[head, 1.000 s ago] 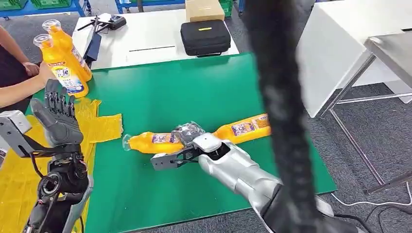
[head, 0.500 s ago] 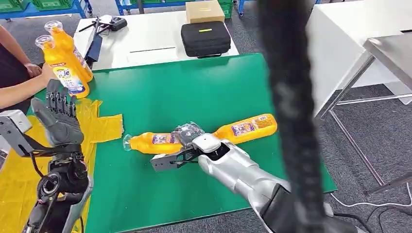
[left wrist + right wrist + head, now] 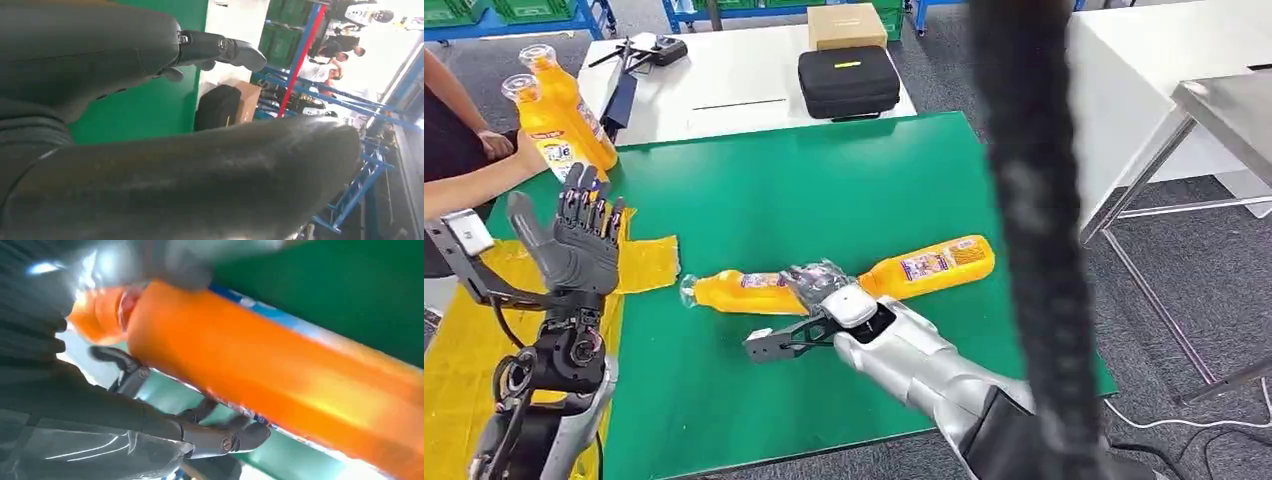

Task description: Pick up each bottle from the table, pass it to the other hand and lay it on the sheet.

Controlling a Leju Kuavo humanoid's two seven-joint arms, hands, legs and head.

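The right hand opens its fingers beside an orange bottle lying on the green surface. The left hand is raised, fingers spread, empty.

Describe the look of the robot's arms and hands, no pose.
Both arms are silver metal shells with black joint sections; black cables loop at the left forearm. The left hand is dark grey with a thick grey thumb and darker segmented fingers, a pale grey bracket beside its wrist. The right hand is dark grey too, with a pale silver wrist cap and a black strut.
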